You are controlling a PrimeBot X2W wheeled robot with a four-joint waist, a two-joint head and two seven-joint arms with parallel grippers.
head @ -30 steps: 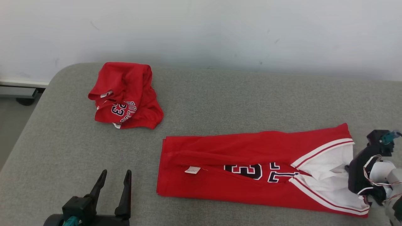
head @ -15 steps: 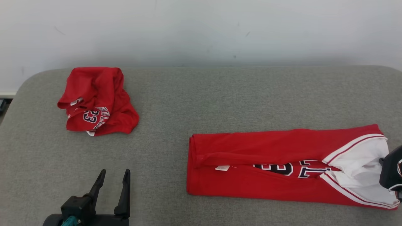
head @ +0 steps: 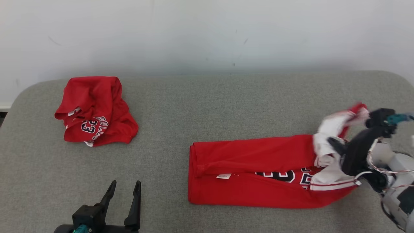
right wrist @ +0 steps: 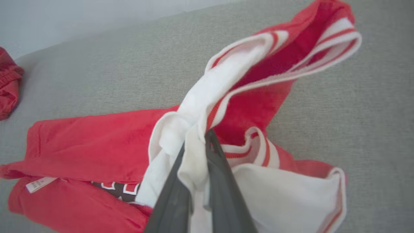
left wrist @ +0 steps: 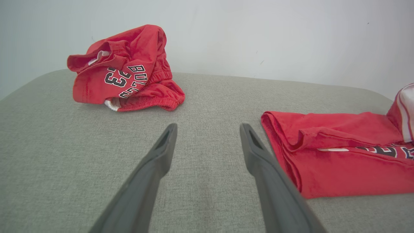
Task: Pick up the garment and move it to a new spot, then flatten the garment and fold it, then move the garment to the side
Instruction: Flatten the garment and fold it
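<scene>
Pinching the white end of the long folded red jersey [head: 252, 161] at 3 o'clock on the soft grey table [head: 226, 103], the dark right gripper [right wrist: 202, 142] may pull too hard and undo the fold, while the left gripper [head: 124, 189] sits spread at 7 o'clock.

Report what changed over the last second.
The right gripper, shut on the jersey by its white-trimmed end throughout, lifted that end off the cushion and drew it left in the head view, bunching it. The left gripper stayed open and idle. The crumpled garment lay unmoved, but the jersey's other end slid right.
</scene>
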